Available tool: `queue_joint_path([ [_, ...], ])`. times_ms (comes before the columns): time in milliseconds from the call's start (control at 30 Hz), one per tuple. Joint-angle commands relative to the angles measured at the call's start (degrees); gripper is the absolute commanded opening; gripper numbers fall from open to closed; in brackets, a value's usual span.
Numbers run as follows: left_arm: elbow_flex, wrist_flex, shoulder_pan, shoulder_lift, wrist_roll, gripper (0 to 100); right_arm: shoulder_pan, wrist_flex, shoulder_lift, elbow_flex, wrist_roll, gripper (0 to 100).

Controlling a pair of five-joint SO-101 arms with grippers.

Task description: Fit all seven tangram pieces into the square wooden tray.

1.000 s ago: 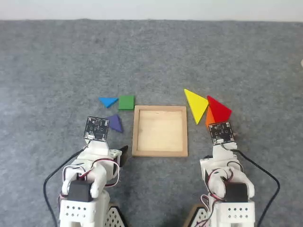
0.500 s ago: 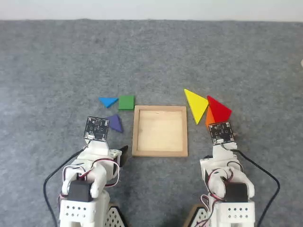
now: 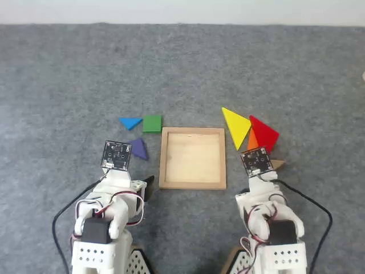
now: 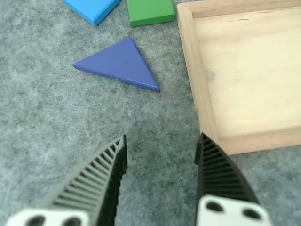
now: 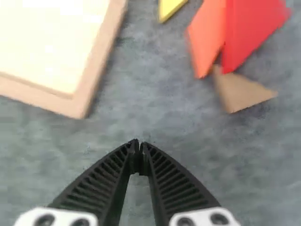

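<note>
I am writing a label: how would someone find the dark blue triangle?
Find the square wooden tray in the middle. Three pieces lie left of it. The dark blue triangle is nearest the left arm, alone, darker than the light blue triangle beside the green square.

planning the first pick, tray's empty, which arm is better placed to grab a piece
Left, probably. The left gripper is open with the dark blue triangle just ahead of it, beside the tray. The right gripper is shut, so it would have to open before taking the tan triangle.
</note>
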Motion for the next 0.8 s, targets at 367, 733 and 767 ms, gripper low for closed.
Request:
queue_joint_path([
  [367, -0.4, 0.26, -0.26, -1.14, -0.35, 24, 13.14, 2.77, 1.71, -29.01, 12.04, 9.7],
  [733, -0.4, 0.26, -0.35, -1.14, -0.35, 24, 12.7, -10.77, 53.32, -51.69, 9.32, 9.0],
  [767, -0.4, 0.26, -0.35, -1.14, -0.35, 24, 12.7, -11.12, 59.47, -54.86, 8.88, 9.1],
])
